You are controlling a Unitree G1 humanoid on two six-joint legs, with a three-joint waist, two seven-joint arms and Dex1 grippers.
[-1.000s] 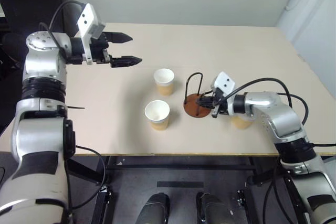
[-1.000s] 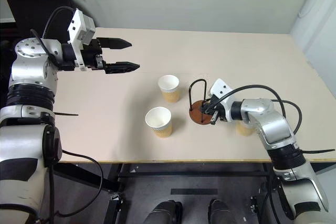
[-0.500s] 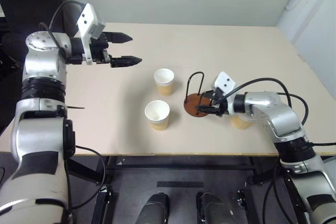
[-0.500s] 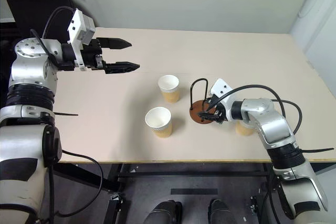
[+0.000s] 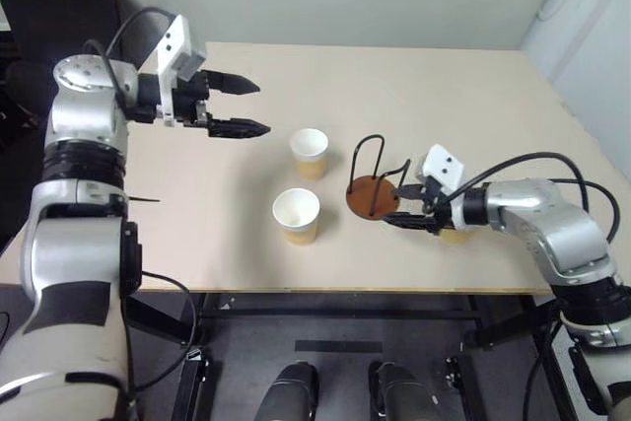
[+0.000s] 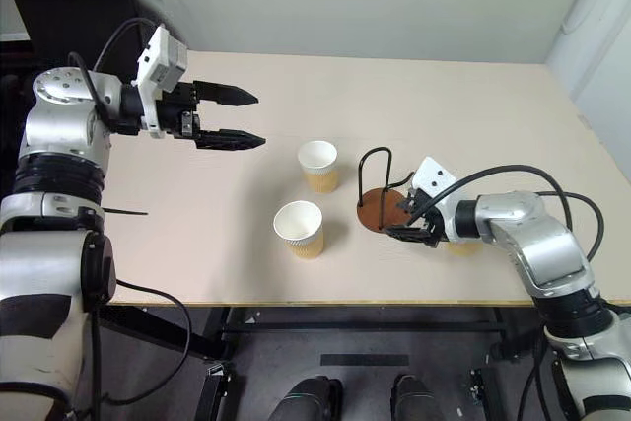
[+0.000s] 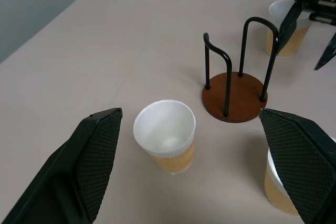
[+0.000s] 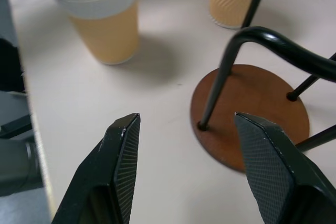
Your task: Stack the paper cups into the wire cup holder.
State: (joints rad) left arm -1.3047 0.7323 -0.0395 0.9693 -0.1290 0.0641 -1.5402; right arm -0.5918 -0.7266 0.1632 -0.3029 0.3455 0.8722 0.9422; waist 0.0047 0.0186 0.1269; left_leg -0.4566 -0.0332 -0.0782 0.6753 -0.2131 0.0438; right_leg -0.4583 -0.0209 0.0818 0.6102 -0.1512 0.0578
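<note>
Fingers of the right end effector (image 6: 406, 218) stand apart and empty at centre right of the right eye view, tips just beside the wire cup holder (image 6: 379, 206) and not gripping it. In the right wrist view the holder's brown disc lies mostly beyond the right black finger, with one black loop arching over it. The left end effector (image 5: 240, 105) hangs in the upper left of the left eye view, raised above the worktop (image 5: 414, 86), fingers also spread and holding nothing.

Three paper cups stand upright and separate, none yet in the holder. The far cup (image 5: 309, 152) sits just left of the holder at mid frame. The near cup (image 5: 296, 215) sits below it, toward the worktop's front edge. The third cup (image 7: 286, 32) stands behind the right arm, on the holder's far side from the other two, largely hidden by the arm in the head views.

The step in hand appears to be fetching a first cup. The left end effector looks down at the far cup in its wrist view, so that one seems the natural pick. Gripping it across the side wall below the rolled rim should avoid crushing the paper. It then has to be lifted above the loops and lowered upright between them onto the disc. The light holder could slide if a loop is bumped, so the right end effector may be worth keeping near it.
</note>
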